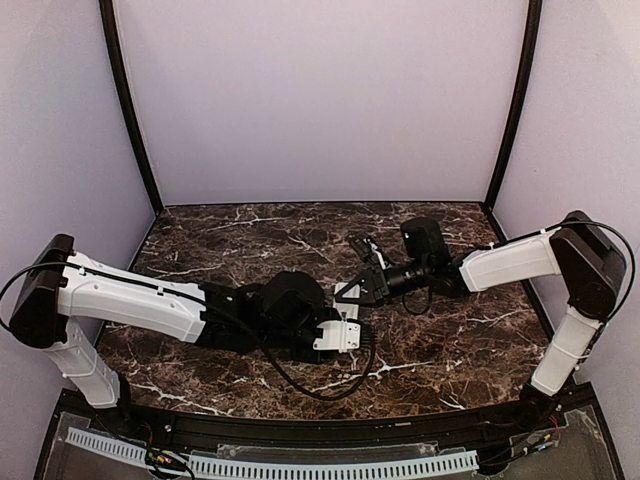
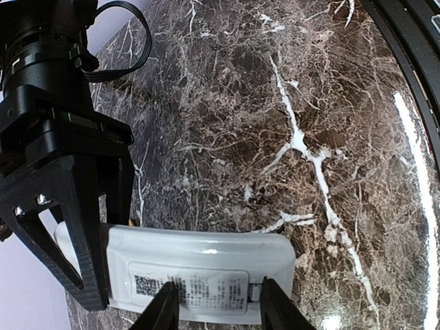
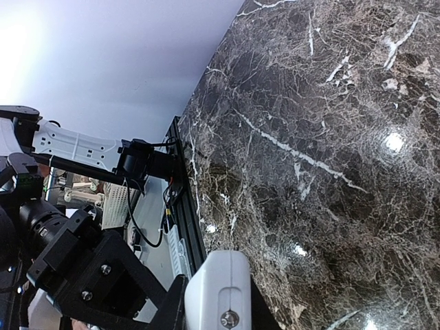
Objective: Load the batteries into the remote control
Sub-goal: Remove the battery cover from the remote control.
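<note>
remote control [image 2: 199, 265] | left end effector [image 2: 218, 306] part open at back | right end effector [image 3: 213, 309] clamps end (only right gripping)

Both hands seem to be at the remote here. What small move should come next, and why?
Probably hold with the right hand alone and let the left hand work at the back cover. Only the right hand grips the remote control, at one end, and its labelled back faces the left wrist camera and looks closed, so nothing can be loaded yet.
</note>
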Available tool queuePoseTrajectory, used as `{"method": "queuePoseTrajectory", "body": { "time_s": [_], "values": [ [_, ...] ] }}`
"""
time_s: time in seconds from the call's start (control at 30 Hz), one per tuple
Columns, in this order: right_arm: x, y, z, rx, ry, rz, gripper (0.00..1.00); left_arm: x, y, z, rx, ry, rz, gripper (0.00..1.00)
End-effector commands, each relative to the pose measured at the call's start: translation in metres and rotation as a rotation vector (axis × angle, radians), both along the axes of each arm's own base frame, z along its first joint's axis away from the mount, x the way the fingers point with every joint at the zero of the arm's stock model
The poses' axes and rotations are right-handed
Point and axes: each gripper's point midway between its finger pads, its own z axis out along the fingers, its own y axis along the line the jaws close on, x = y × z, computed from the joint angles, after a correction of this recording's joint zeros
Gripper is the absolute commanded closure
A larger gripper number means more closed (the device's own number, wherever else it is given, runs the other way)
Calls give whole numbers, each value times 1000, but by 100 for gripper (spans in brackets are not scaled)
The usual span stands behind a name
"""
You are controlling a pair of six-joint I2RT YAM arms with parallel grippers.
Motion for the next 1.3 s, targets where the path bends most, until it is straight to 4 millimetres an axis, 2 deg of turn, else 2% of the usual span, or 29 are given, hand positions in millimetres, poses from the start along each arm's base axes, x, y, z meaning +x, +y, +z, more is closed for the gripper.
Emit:
{"method": "queuePoseTrajectory", "body": {
  "time_s": [0.0, 0.27, 0.43, 0.6, 0.9, 1.27],
  "values": [
    [-4, 11, 18, 61, -26, 49, 100, 5, 3, -5, 42, -40, 12, 60],
    [-10, 15, 20, 72, -18, 79, 100, 12, 13, -12, 77, -103, 25, 62],
    [-12, 18, 19, 73, -8, 91, 100, 19, 12, -3, 39, -153, 47, 62],
    [-11, 20, 10, 57, 12, 90, 100, 23, 11, 12, -14, -199, 58, 63],
    [-2, 24, -5, 12, 26, 58, 100, 22, 11, 30, -65, -226, 49, 63],
    [4, 26, -10, -8, 37, 43, 100, 20, 14, 42, -90, -228, 46, 63]
  ]
}}
